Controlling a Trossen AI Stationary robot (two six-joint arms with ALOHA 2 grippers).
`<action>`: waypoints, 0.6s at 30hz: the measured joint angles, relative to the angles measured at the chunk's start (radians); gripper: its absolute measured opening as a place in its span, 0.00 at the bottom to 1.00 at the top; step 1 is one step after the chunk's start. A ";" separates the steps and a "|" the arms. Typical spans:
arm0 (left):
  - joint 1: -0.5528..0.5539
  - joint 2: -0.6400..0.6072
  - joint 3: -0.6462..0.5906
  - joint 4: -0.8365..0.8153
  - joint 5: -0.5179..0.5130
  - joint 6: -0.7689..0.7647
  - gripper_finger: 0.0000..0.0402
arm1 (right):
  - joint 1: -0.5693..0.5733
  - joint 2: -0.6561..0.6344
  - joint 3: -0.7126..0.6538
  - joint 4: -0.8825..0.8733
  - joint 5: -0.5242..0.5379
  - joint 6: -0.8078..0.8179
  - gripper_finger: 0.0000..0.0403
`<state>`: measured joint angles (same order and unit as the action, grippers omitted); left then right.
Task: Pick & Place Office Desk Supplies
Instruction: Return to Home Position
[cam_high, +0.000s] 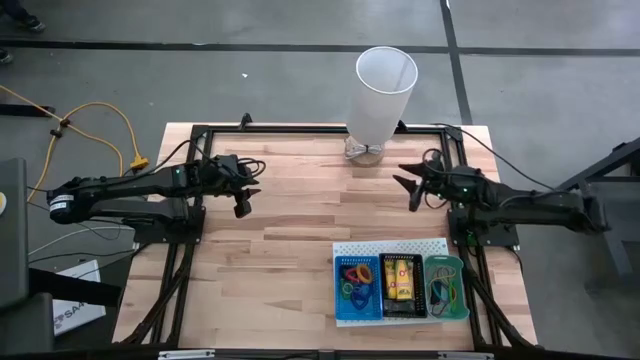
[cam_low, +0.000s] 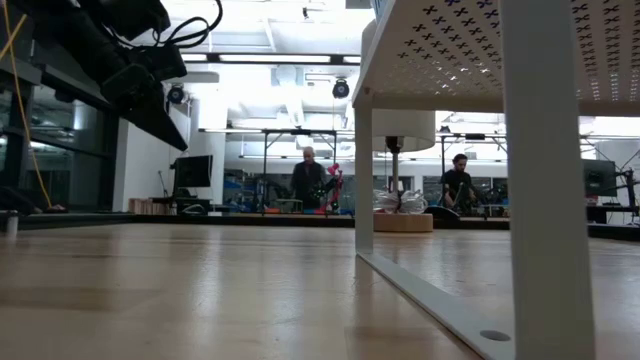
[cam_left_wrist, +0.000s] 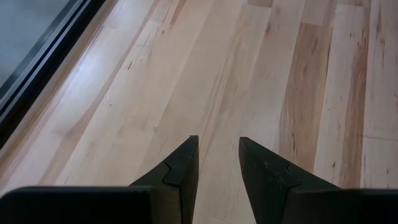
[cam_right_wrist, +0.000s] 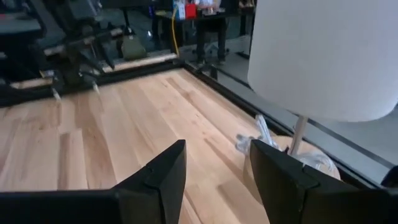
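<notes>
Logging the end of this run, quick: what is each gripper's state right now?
Left gripper: open, holding nothing.
Right gripper: open, holding nothing.

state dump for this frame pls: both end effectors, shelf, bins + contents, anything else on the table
left end effector: open, empty, over bare wood on the table's left side
right end effector: open, empty, on the right side, near the white object
shelf: white perforated board, right part of table
blue bin: on shelf, leftmost; coloured loops
black bin: middle; yellow-and-red packs
green bin: rightmost; thin loops
tall white tapered object: upright, far edge
</notes>
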<state>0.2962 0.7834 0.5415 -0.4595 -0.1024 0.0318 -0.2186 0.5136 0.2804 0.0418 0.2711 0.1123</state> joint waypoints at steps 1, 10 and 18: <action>0.000 0.000 0.000 0.000 0.000 -0.001 0.27 | 0.005 -0.021 -0.008 -0.007 0.001 0.000 0.41; 0.000 0.000 0.000 0.001 0.000 -0.007 0.27 | 0.038 -0.174 -0.080 -0.061 0.045 0.024 0.41; 0.000 0.000 0.000 0.000 0.000 -0.001 0.27 | 0.051 -0.279 -0.123 -0.067 0.037 0.020 0.41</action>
<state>0.2962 0.7834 0.5415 -0.4591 -0.1024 0.0310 -0.1673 0.2342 0.1575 -0.0250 0.3077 0.1318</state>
